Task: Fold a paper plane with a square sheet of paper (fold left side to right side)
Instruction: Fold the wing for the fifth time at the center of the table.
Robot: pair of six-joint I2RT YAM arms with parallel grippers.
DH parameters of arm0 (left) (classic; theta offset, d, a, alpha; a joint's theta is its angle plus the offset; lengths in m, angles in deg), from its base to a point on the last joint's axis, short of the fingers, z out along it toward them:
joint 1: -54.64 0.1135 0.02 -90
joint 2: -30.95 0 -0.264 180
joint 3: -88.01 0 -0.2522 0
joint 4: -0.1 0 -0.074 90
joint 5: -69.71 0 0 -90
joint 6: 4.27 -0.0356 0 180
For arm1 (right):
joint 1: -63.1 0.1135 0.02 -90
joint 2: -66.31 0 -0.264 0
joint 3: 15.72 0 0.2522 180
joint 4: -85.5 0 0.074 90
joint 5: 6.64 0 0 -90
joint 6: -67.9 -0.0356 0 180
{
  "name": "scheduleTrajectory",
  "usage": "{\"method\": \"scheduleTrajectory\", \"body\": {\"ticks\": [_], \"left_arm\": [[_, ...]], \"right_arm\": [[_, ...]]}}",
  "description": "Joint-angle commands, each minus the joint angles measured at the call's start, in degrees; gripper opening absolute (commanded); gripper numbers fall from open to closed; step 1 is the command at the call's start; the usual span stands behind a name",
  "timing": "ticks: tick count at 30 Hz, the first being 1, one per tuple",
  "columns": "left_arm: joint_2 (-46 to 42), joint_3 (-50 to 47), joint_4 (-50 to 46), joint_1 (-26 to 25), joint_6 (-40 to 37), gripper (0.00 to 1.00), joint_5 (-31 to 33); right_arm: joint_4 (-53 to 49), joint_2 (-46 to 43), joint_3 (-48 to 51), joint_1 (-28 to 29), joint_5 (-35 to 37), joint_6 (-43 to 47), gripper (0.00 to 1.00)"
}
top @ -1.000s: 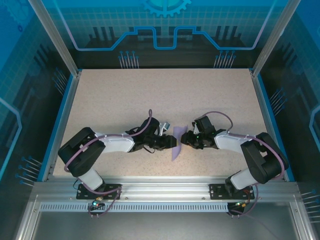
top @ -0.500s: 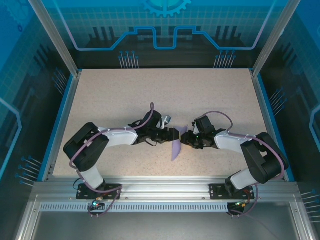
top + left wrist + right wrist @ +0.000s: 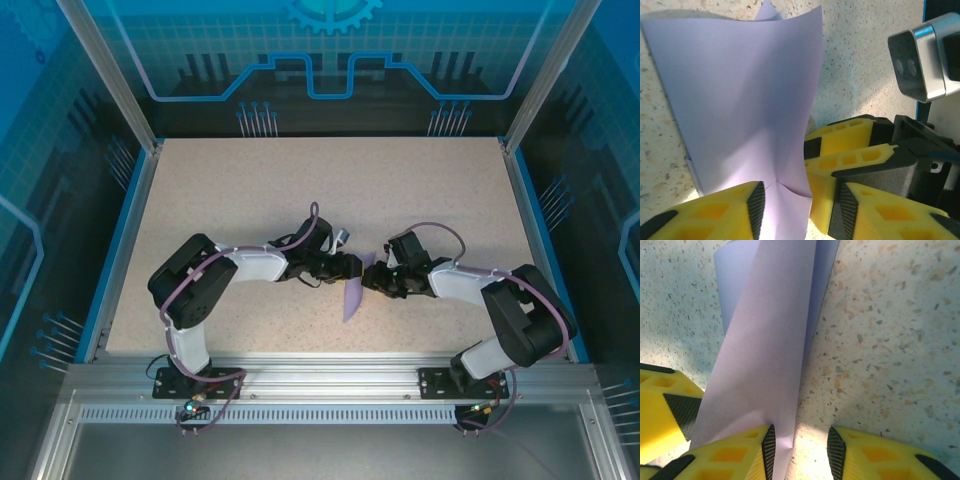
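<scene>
The square sheet of paper (image 3: 353, 291) is pale lavender and doubled over into a narrow, curling strip at the table's middle front. It stands partly off the surface between both grippers. My left gripper (image 3: 348, 268) comes in from the left. In the left wrist view its jaws (image 3: 797, 202) stand apart around the sheet's creased lower edge (image 3: 740, 100), with a gap to the right pad. My right gripper (image 3: 374, 279) faces it from the right. Its jaws (image 3: 800, 442) are open, and the sheet's edge (image 3: 765, 340) rests against the left pad. A finished paper plane is out of view.
The speckled beige table (image 3: 300, 190) has blue side rails and an aluminium frame at the front. The right gripper's yellow fingers (image 3: 850, 145) and its wrist camera (image 3: 920, 65) sit close beside my left jaws.
The left arm has reached further right, up to the sheet. Its jaws widened, then narrowed. The sheet now looks narrower and more upright. The right arm has stayed put.
</scene>
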Motion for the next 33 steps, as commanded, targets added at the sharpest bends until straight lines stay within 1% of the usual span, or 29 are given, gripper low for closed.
{"method": "scheduleTrajectory", "body": {"ticks": [1,4,10,17,25,29,33], "left_arm": [[2.6,1.7,-1.1,0.5,-1.0,0.4,0.2],[3.2,1.9,-1.6,0.6,-1.2,0.35,0.6],[3.1,1.5,-1.9,1.1,-1.5,0.31,1.2],[1.9,0.6,-1.5,1.7,-1.8,0.3,0.9],[2.7,1.7,-3.3,1.7,-3.4,0.23,0.9],[2.8,1.8,-3.2,1.9,-4.0,0.14,0.7],[2.5,2.2,-4.0,3.0,-6.1,0.05,0.4]], "right_arm": [[-1.3,2.6,-0.1,1.9,0.5,0.4,0.37],[-1.5,2.6,-0.2,1.8,0.6,0.6,0.37],[-1.8,2.7,-0.4,1.9,0.8,0.7,0.37],[-2.0,3.0,-0.6,1.8,0.8,0.8,0.38],[-2.0,3.1,-0.7,1.9,0.7,0.8,0.38],[-2.2,2.8,-0.7,1.8,0.6,1.1,0.38],[-3.3,0.5,-0.9,1.6,1.3,2.7,0.39]]}}
